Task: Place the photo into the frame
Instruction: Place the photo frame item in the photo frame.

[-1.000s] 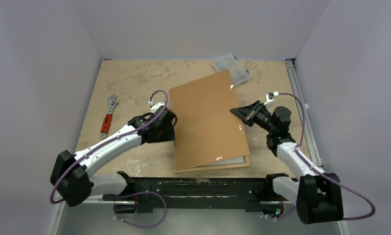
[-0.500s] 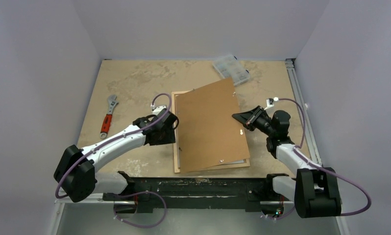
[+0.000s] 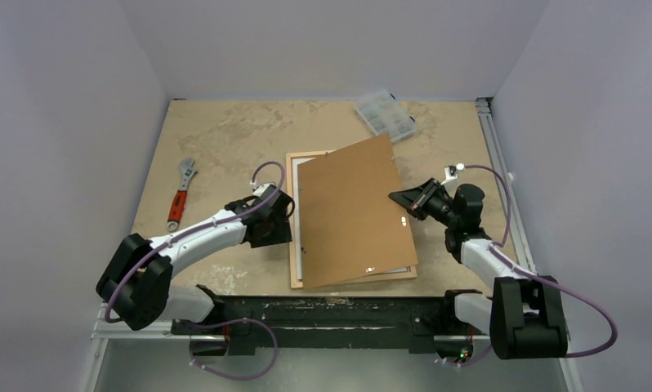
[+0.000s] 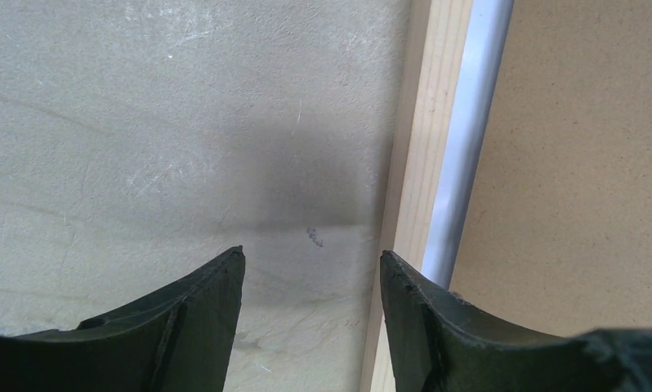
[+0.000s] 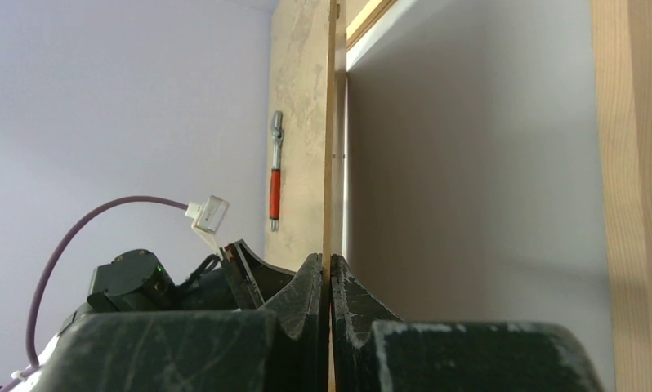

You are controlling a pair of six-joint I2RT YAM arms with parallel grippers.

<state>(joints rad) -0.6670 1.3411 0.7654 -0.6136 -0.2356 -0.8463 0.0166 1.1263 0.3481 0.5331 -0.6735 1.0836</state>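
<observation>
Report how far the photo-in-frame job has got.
Done, apparently: the photo lies white back up inside the frame. In hand: the right tool is shut on the right edge of the brown backing board, holding it tilted and skewed over the frame; the left tool is open and empty beside the frame's left rail. Left: lay the board square into the frame and let go.

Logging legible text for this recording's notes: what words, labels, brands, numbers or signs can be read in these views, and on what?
No text can be read in any view.
backing board: plain brown, no print.
wrench: any stamping is too small to read.
organizer box: no label can be made out.
table: a small dark scribble beside the frame, not legible as letters.
</observation>
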